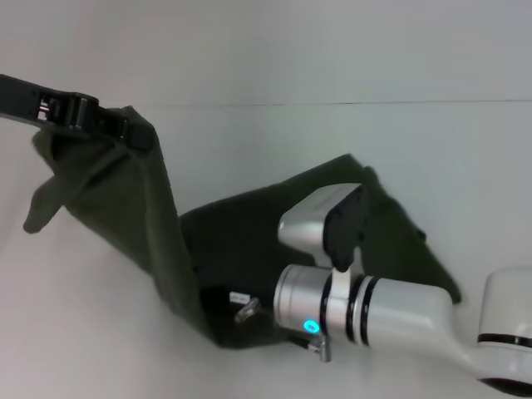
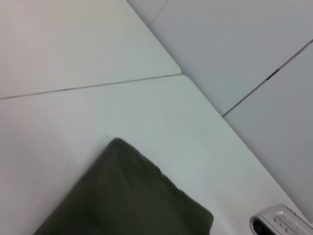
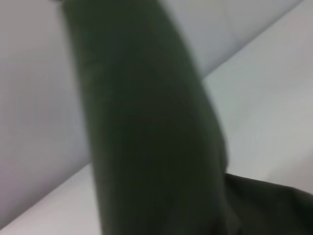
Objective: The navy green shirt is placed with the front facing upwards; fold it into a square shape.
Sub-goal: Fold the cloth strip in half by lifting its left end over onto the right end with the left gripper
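Note:
The navy green shirt (image 1: 249, 241) lies partly on the white table, and its left part is pulled up into a tall fold. High at the far left, my left gripper (image 1: 125, 131) is shut on that raised edge, from which a sleeve hangs down. My right gripper (image 1: 283, 326) sits low at the shirt's near edge, beside a small white tag (image 1: 239, 297). A corner of the shirt (image 2: 122, 196) lies flat on the table in the left wrist view. The raised cloth (image 3: 146, 127) fills the right wrist view. The print is hidden.
The white table (image 1: 432, 141) extends behind and to the right of the shirt, and a thin seam crosses it behind the shirt. Part of my right arm (image 2: 281, 223) shows in the left wrist view. My right forearm (image 1: 399, 312) covers the shirt's near right part.

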